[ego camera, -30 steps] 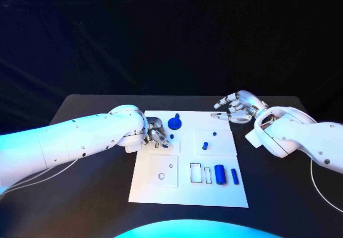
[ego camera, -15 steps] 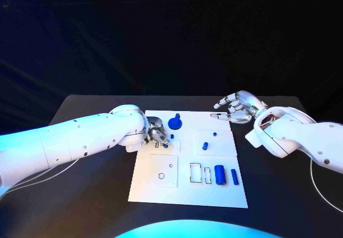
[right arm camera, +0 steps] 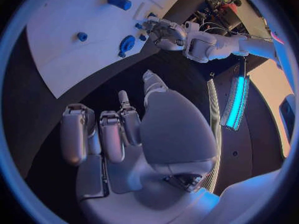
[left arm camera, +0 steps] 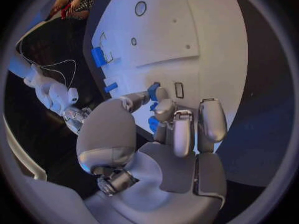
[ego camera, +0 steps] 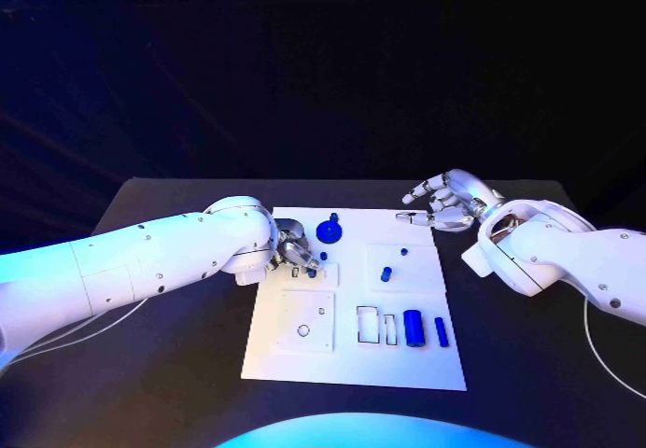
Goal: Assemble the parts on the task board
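Head view: white board point(ego camera: 353, 350) lies mid desk point(ego camera: 161, 373), long side running near to far. Blue parts on it: a round knobbed part point(ego camera: 330, 230) at the far end, a small peg point(ego camera: 386, 274) on the raised right square, a thick cylinder point(ego camera: 414, 329) and a thin bar point(ego camera: 441, 330) at the near right beside two empty slots. Left hand point(ego camera: 295, 254) sits over the board's far left edge, fingers bunched on a small blue part point(ego camera: 323, 256); the grip itself is hard to make out here. Right hand point(ego camera: 448, 203) is just off the board's far right corner, fingers spread and curved, holding nothing.

Left wrist view: left hand point(left arm camera: 168, 129) pinches the small blue part point(left arm camera: 152, 91) between thumb and fingertips right over the board point(left arm camera: 199, 30); another blue bit point(left arm camera: 153, 124) is half hidden behind the fingers. Cylinder point(left arm camera: 98, 56) and peg point(left arm camera: 111, 87) visible beyond.

Right wrist view: right hand point(right arm camera: 121, 134) over bare desk point(right arm camera: 37, 119), fingers apart, empty. Board point(right arm camera: 69, 15) beyond it with cylinder point(right arm camera: 119, 2), peg point(right arm camera: 81, 36), knobbed part point(right arm camera: 126, 44); left hand point(right arm camera: 163, 31) at its edge.
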Action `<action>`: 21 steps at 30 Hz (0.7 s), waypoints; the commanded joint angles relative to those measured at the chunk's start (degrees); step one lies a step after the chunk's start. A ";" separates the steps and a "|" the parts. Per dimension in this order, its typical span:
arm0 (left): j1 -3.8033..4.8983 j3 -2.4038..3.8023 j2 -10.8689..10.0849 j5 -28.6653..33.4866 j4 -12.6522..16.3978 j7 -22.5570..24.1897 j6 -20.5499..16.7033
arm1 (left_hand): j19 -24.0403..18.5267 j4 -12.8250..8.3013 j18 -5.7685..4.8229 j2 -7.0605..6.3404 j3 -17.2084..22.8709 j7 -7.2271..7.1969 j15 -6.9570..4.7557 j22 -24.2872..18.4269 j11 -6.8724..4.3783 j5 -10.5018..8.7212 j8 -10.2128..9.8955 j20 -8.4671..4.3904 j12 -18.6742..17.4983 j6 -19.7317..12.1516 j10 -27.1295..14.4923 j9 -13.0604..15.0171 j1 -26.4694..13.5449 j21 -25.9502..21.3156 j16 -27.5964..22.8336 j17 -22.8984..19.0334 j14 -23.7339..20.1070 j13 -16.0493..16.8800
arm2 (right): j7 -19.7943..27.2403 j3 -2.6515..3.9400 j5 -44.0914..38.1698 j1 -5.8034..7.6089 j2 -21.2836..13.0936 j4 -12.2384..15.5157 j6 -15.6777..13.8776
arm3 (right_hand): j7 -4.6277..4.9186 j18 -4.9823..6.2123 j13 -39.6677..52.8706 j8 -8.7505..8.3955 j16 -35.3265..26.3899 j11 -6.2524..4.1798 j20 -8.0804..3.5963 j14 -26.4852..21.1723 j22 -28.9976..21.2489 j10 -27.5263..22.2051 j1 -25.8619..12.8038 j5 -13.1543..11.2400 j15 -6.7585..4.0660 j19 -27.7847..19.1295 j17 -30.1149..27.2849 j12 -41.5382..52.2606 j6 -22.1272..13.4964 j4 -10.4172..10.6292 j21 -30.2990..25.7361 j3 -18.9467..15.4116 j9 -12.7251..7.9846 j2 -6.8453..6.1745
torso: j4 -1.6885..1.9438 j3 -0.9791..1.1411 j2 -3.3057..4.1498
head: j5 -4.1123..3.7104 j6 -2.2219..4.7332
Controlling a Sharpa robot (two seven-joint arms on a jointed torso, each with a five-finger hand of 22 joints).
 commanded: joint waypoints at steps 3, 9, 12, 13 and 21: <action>-0.15 -0.10 0.14 -0.34 0.01 -0.12 0.99 | 0.21 0.10 -1.14 -0.22 -0.77 -0.06 -0.32 0.07 -0.23 0.18 -0.12 0.08 0.21 -0.21 -0.13 0.09 -0.41 0.19 0.23 14.06 5.66 0.04 | 0.42 0.01 -0.99 -0.03 -0.06 0.14 0.67 | 0.04 -0.68 5.07 0.23 -0.31 0.13 -0.37 5.11 9.39 -0.51 -0.63 -0.22 -0.51 2.06 11.37 -0.40 -0.26 0.26 -0.25 -0.15 0.01 0.15 | -0.01 -0.01 0.02 | -0.03 0.01; -0.15 -0.10 0.02 -0.34 0.20 -0.11 1.10 | 0.24 0.48 -1.15 -0.68 -2.19 -0.04 -0.32 0.12 -0.23 0.19 -0.22 0.08 0.18 -0.13 -0.19 0.12 -0.64 0.18 0.21 14.02 5.65 -0.02 | 0.42 0.01 -1.04 -0.03 -0.09 0.16 0.66 | 0.04 -0.68 5.06 0.24 -0.31 0.13 -0.37 5.10 9.38 -0.52 -0.64 -0.22 -0.51 2.06 11.36 -0.41 -0.26 0.26 -0.26 -0.16 0.01 0.14 | -0.01 0.00 0.00 | -0.04 -0.02; -0.15 -0.09 -0.15 -0.39 0.39 -0.09 1.11 | 0.25 0.88 -1.15 -0.87 -3.28 -0.03 -0.31 0.13 -0.22 0.20 -0.27 0.08 0.18 -0.03 -0.20 0.14 -0.81 0.17 0.21 14.04 5.65 -0.01 | 0.43 0.01 -1.05 -0.03 -0.12 0.17 0.64 | 0.04 -0.66 5.00 0.25 -0.33 0.13 -0.37 5.09 9.33 -0.57 -0.72 -0.25 -0.51 2.02 11.30 -0.47 -0.27 0.27 -0.36 -0.20 0.00 0.13 | -0.01 0.00 0.01 | -0.02 0.03; -0.15 -0.08 -0.23 -0.43 0.48 -0.08 1.10 | 0.20 1.03 -1.13 -0.97 -3.69 -0.03 -0.31 0.06 -0.22 0.18 -0.30 0.08 0.21 0.00 -0.18 0.14 -0.85 0.13 0.23 14.07 5.66 0.03 | 0.44 0.01 -1.05 -0.03 -0.12 0.18 0.63 | 0.04 -0.66 5.01 0.26 -0.33 0.13 -0.37 5.09 9.34 -0.56 -0.75 -0.26 -0.51 2.03 11.31 -0.46 -0.28 0.27 -0.35 -0.21 0.00 0.12 | -0.01 0.00 0.00 | -0.02 0.04; -0.16 0.26 -1.13 -0.65 1.35 0.04 1.10 | 0.25 3.18 -1.14 -1.53 -8.44 -0.03 -0.32 0.10 -0.22 0.10 -0.57 0.05 0.24 0.29 -0.18 0.22 -1.00 0.08 0.20 14.02 5.65 0.05 | 0.55 0.01 -1.06 -0.03 -0.18 0.16 0.52 | 0.04 -0.60 4.96 0.34 -0.40 0.12 -0.37 5.05 9.21 -0.60 -1.17 -0.32 -0.51 1.93 11.13 -0.50 -0.33 0.31 -0.62 -0.36 -0.01 0.17 | -0.03 0.01 0.00 | 0.03 0.16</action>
